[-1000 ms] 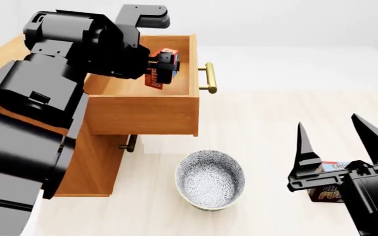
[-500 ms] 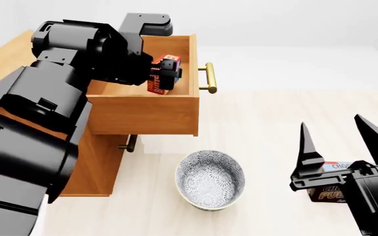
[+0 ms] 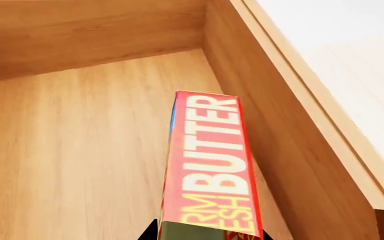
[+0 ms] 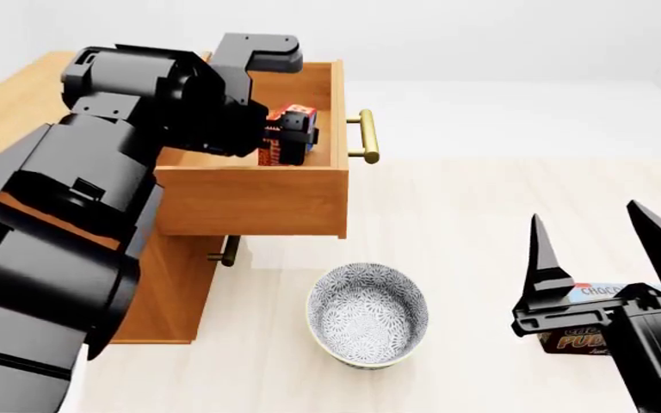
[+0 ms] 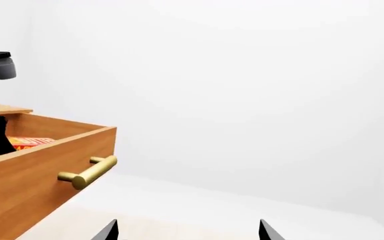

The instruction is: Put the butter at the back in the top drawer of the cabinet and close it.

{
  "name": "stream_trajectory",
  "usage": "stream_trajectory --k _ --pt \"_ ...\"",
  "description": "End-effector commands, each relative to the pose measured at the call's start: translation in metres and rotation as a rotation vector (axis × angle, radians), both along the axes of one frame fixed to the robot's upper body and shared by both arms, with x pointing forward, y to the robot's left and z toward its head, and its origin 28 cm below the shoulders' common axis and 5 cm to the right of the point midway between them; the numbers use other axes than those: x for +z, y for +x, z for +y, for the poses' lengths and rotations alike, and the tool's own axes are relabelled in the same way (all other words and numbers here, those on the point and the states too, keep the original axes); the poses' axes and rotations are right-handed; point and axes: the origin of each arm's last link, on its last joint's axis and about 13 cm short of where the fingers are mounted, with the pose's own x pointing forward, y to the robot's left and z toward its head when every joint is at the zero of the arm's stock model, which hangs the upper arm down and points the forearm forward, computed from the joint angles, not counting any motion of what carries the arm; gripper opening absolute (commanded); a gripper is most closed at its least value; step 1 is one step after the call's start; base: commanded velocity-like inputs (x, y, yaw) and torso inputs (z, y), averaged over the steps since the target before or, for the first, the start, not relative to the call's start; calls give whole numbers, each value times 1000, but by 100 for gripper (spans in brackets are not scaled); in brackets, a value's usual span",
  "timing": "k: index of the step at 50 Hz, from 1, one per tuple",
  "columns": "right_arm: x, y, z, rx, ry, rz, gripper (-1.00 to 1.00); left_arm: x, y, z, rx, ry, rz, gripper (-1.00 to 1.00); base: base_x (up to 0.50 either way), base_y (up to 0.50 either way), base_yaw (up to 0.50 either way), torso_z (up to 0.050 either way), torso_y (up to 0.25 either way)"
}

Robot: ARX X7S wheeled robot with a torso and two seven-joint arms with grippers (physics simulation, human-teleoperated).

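The cabinet [image 4: 32,112] stands at the left of the scene, and its top drawer [image 4: 256,202] is pulled fully out toward the right, with the brass handle [image 4: 365,136] on its far-right front. The left arm reaches over the drawer's open box, and the left gripper [image 4: 290,138] holds the butter [image 4: 275,142] between closed jaws, above the drawer floor and close to the drawer's front panel.

In the left wrist view the butter [image 3: 212,165] extends straight out from the jaws along its long axis, pointing down at the drawer floor. It appears not to rest on the wood. The next move probably needs only a short descent and release.

The bowl [image 4: 367,314] sits on the floor near the drawer. The right gripper [image 4: 601,258] hangs at the near right, jaws spread wide and empty, well apart from the drawer, over the pudding box [image 4: 577,331]. The left arm is clearly the nearer one.
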Motion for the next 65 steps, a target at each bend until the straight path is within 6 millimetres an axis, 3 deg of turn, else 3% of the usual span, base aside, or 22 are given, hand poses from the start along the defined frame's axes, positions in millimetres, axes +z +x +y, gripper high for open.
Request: stream_trajectory --k 1,30,31,51,65 --pt "1 -1 0 0 1 -3 100 5 -1 -2 -2 -18 -9 -100 0 0 -3 0 0" --pt "2 -1 -1 0 2 -4 100 7 -1 -2 -3 -31 -2 -100 0 0 0 0 1" --pt "2 -1 -1 1 2 -4 100 7 -1 -2 -3 -32 -3 100 0 0 0 0 0" --pt "1 -2 -1 1 4 -5 100 9 -1 -2 -22 -37 -10 100 0 0 0 0 0" --pt "4 -3 -1 1 4 -9 100 31 -2 -2 13 -11 -79 100 0 0 0 0 0"
